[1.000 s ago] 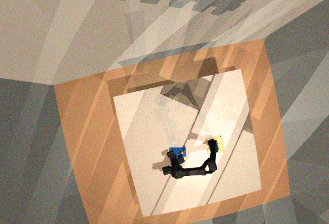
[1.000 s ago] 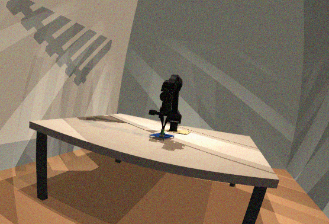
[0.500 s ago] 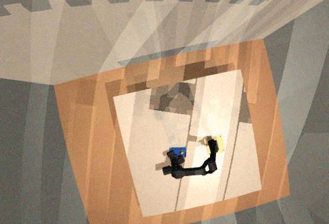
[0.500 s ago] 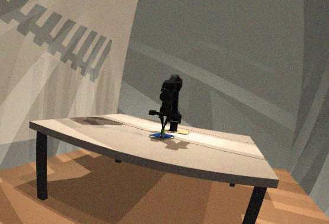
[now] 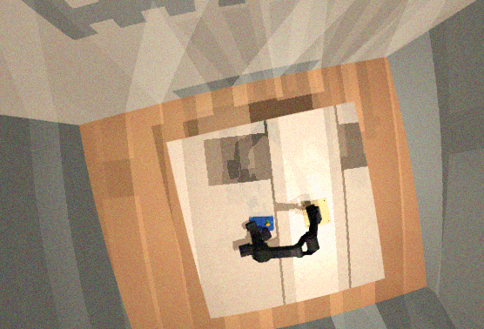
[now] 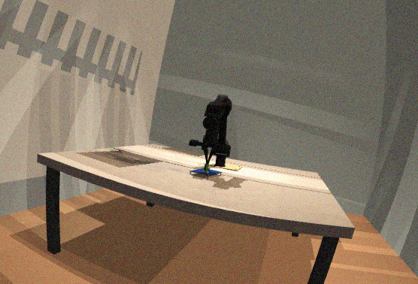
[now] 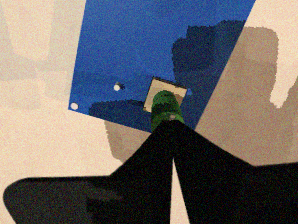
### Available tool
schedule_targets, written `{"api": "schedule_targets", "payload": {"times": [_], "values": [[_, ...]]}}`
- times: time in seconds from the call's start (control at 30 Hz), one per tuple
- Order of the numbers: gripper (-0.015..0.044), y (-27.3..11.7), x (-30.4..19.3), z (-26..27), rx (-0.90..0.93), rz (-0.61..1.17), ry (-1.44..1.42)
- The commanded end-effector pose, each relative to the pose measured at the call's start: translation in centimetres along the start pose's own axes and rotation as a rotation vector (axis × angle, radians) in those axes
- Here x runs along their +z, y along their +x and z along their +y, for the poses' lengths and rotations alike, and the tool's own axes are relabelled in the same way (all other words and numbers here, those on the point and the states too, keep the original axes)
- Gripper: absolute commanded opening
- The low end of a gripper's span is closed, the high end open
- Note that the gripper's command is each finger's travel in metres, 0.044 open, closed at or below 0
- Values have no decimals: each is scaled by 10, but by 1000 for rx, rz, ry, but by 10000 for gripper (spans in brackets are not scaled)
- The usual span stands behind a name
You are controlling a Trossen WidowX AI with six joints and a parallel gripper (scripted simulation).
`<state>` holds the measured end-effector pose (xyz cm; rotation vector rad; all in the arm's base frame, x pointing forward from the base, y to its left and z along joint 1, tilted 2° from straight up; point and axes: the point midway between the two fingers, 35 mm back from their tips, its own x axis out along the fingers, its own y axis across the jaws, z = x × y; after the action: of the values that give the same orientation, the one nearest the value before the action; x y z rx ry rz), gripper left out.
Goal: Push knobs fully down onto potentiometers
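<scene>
The blue circuit board stands low over the table. In the wrist view a green knob stands upright on a tan potentiometer near the board's lower edge. My gripper is shut, with nothing seen between its fingers. Its joined tips are at the top of the green knob and cover part of it. Whether the knob sits fully down cannot be told. A small yellow-orange spot shows on the board; the second knob cannot be made out clearly.
The arm's base stands on a yellow plate to the right of the board. The white tabletop carries shadows. Two small pale dots, one at the board's corner, show in the wrist view.
</scene>
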<state>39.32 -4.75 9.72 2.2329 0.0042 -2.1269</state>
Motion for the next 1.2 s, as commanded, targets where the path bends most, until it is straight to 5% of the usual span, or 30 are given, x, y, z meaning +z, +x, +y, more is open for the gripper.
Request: {"api": "schedule_targets", "payload": {"times": [0.0, 0.8, 1.17], "values": [[0, 15, -1, 2, 3, -22, 2], [0, -22, -2, 2, 3, -22, 2], [289, -26, 15, -2, -3, -21, -1]]}}
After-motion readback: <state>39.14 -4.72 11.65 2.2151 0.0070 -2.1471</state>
